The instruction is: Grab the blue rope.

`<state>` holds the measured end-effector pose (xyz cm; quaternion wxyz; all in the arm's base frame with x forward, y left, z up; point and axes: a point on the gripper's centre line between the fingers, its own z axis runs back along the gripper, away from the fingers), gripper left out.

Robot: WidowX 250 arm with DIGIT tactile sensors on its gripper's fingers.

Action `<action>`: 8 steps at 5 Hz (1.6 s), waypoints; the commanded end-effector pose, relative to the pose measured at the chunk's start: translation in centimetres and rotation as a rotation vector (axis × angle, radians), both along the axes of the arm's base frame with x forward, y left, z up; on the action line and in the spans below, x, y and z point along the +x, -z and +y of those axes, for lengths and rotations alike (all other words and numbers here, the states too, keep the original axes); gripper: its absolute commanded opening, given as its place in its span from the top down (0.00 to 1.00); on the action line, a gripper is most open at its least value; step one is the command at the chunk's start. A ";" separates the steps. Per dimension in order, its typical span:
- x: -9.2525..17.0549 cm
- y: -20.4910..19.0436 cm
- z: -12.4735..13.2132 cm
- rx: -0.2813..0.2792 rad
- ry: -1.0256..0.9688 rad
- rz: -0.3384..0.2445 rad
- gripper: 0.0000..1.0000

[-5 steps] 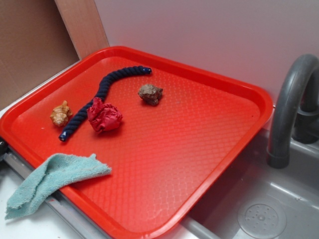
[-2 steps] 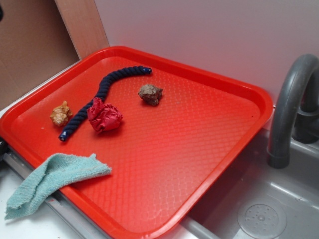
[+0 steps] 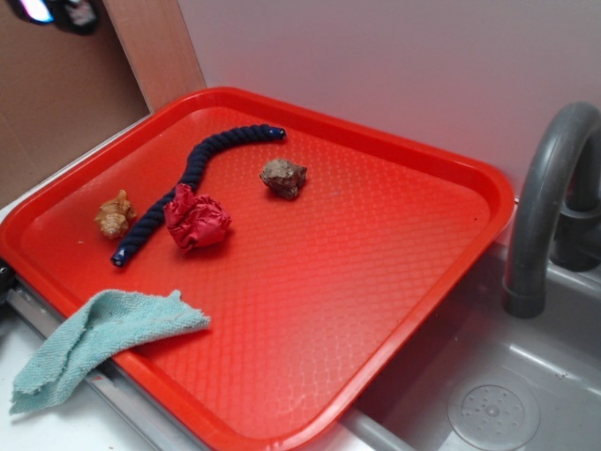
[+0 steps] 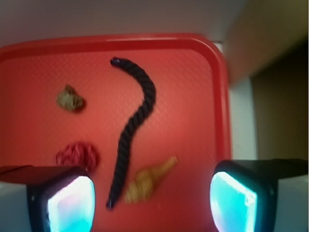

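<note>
We see a red tray [image 3: 376, 282] on a counter, next to a grey sink [image 3: 488, 395] with a grey faucet [image 3: 540, 207]. The blue rope [image 3: 183, 183] lies on the tray's far left part in a loose S-curve; one end sits near the back rim, the other points at the tray's front left edge. In the wrist view the rope [image 4: 133, 125] runs down the middle of the frame, with its lower end between the two fingers but well beyond them.

A tan shell [image 3: 115, 214] sits just left of the rope's lower part; in the wrist view the shell [image 4: 147, 181] is right beside the rope end, possibly touching, too blurred to tell. A red cloth ball [image 3: 195, 219] sits near the rope on its other side. A brown rock [image 3: 284, 177] lies apart from the rope, toward the tray centre. A teal towel [image 3: 94, 338] drapes over the tray's front left rim, half off it.

The gripper [image 4: 152, 203] is spread wide and empty, both fingers [image 4: 70, 203] at the bottom corners of the wrist view, high above the tray and touching nothing. In the exterior view only a dark bit of the arm [image 3: 56, 11] shows at the top left corner.
</note>
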<state>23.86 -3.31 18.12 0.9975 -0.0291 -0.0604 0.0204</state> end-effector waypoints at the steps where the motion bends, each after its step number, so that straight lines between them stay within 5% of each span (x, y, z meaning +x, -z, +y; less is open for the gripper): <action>1: 4.4 3.1 0.9 0.023 -0.076 -0.082 0.00; 4: 6.2 11.9 0.1 0.104 0.008 0.002 0.00; 5: 6.6 13.3 -1.0 0.041 0.044 0.013 0.00; 7: 7.1 15.4 -2.2 0.036 0.037 0.077 0.00; 8: 6.8 15.8 -1.9 0.102 0.045 0.083 1.00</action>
